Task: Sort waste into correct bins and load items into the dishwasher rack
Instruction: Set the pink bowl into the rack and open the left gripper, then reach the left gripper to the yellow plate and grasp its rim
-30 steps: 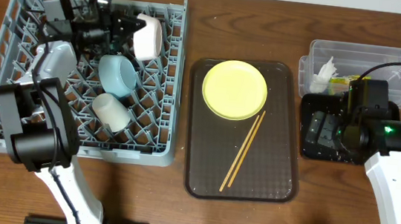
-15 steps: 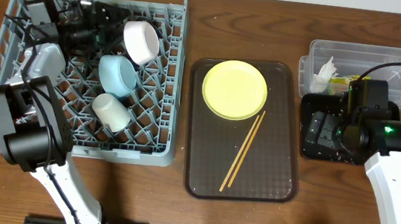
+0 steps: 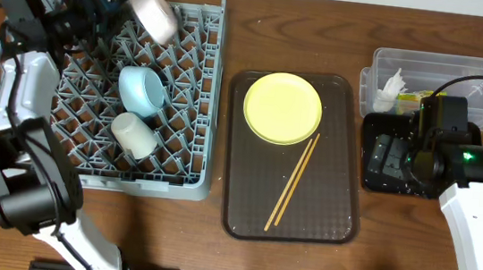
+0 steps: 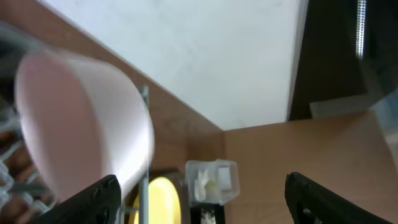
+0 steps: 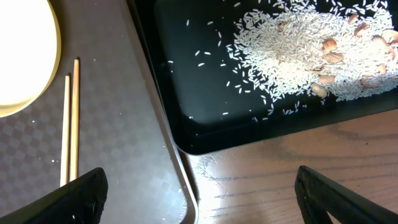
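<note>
Closest in, the chopsticks (image 3: 293, 182) lie side by side on the brown tray (image 3: 251, 217), pointing toward 1 o'clock. Their far tips are just beside the yellow plate (image 3: 282, 109) at the tray's 12 o'clock end. The rack (image 3: 186, 102) is at 9 o'clock on the table (image 3: 373, 248), with the cup (image 3: 133, 134) in it and the blue bowl (image 3: 143, 90) just past that.

The right hand (image 5: 200, 177) hangs at 3 o'clock, fingers spread wide and empty, over the near edge of the black tray (image 5: 186, 93), which has rice (image 5: 292, 56) in it. Further back, the white bowl (image 3: 153, 13) is tipped at the rack's far rim. It's right beside the left hand (image 4: 200, 193), which is spread open too and isn't gripping it. The tub (image 3: 447, 65) with the tissue (image 3: 392, 86) is at 2 o'clock.
</note>
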`<state>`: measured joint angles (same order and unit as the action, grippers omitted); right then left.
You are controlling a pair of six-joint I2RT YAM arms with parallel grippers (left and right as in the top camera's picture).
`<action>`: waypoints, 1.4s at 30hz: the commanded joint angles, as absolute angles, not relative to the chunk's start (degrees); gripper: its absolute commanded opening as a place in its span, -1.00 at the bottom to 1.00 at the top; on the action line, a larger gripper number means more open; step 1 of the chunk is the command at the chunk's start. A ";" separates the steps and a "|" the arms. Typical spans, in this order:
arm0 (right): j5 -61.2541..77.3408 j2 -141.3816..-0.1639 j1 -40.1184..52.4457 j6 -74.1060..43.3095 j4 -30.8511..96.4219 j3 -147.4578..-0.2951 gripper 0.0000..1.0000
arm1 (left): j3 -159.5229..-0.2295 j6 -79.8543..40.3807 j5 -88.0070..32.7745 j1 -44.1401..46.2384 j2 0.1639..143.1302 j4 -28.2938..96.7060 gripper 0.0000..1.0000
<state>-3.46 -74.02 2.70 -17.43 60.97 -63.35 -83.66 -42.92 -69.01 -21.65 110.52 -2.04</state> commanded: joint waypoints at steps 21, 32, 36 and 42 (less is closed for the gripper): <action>-4.08 -73.38 1.89 -18.22 60.66 -64.45 0.91 | -83.77 -23.53 -60.90 -17.82 107.68 15.33 0.73; -4.08 -73.38 1.89 -18.24 60.47 -64.45 0.89 | -83.77 -8.23 -32.08 -4.38 95.35 32.12 0.74; -4.08 -73.38 1.89 -18.44 60.49 -64.45 0.88 | -83.77 -7.64 -18.81 5.54 93.95 36.93 0.74; -4.08 -73.38 1.89 -18.44 60.80 -64.45 0.87 | -82.61 -7.22 -9.15 20.34 95.04 38.37 0.75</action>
<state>-3.46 -74.02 2.70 -17.58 60.62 -63.37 -83.35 -9.06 -18.61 15.77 94.43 38.44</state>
